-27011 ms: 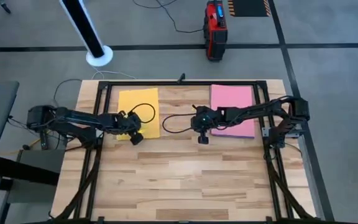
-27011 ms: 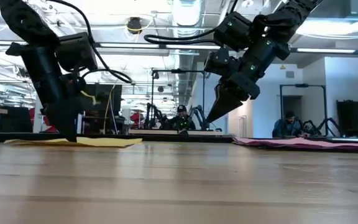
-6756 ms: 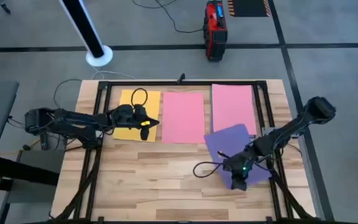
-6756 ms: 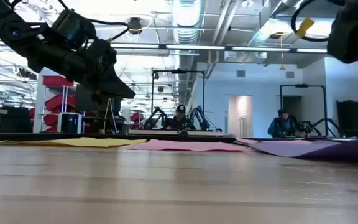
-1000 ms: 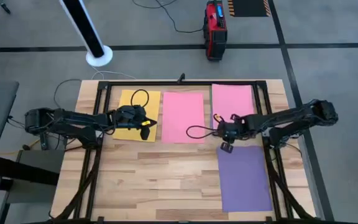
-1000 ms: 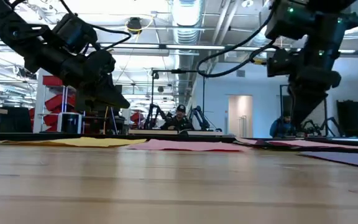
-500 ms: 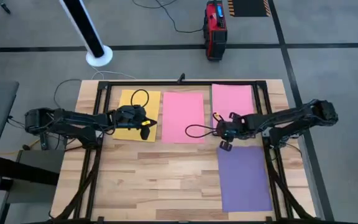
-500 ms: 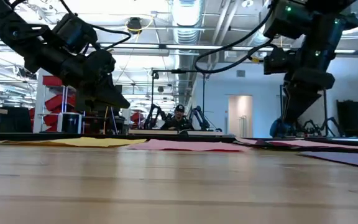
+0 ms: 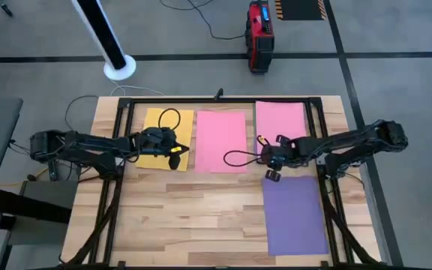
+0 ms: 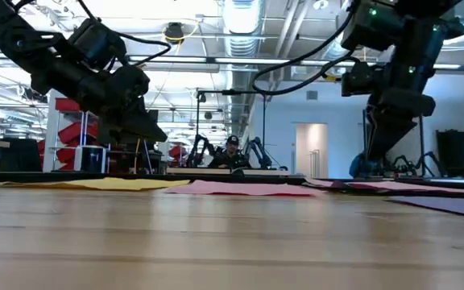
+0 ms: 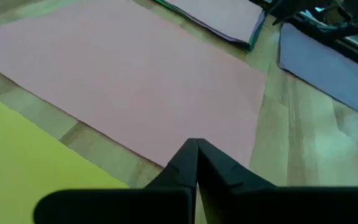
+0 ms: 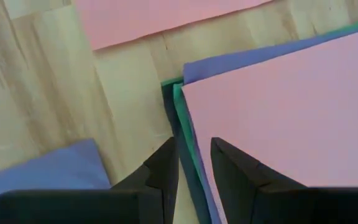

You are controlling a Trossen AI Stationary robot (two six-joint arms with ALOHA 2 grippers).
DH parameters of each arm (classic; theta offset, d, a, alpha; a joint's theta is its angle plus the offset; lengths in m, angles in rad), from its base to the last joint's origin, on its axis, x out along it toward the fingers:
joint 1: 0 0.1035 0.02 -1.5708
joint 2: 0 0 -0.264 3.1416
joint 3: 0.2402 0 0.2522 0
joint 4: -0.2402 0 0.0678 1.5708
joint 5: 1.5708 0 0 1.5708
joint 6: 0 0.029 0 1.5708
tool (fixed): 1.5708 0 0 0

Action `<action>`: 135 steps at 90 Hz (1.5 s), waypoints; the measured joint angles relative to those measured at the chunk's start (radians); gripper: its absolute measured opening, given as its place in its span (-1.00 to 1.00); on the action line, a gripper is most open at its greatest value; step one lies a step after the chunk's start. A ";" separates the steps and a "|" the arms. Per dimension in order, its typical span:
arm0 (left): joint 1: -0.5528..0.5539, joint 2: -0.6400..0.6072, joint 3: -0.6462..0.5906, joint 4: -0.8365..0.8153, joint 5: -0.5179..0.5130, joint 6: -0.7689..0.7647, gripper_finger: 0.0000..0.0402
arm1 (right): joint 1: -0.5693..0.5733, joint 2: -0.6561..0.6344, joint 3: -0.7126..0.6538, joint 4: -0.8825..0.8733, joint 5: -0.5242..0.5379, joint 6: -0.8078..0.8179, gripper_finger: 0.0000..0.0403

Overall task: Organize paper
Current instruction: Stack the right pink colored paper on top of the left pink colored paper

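Paper on the stack (image 12: 291,106), thin and limp, is probably best pinched at its corner, over which the right gripper (image 12: 191,163) is held slightly spread.

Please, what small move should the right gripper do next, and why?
Probably lower the right gripper onto the stack's corner and pinch the top pink sheet. Its fingers are slightly open over that corner, where purple and green edges show beneath, still to be sorted.

Three sheets (image 9: 220,140) lie in a row, a fourth (image 9: 295,214) before the rightmost.
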 joint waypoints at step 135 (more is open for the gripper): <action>0.000 0.000 0.000 0.001 0.057 0.093 -0.61 | -0.012 0.001 -0.002 0.057 0.007 -0.098 -0.20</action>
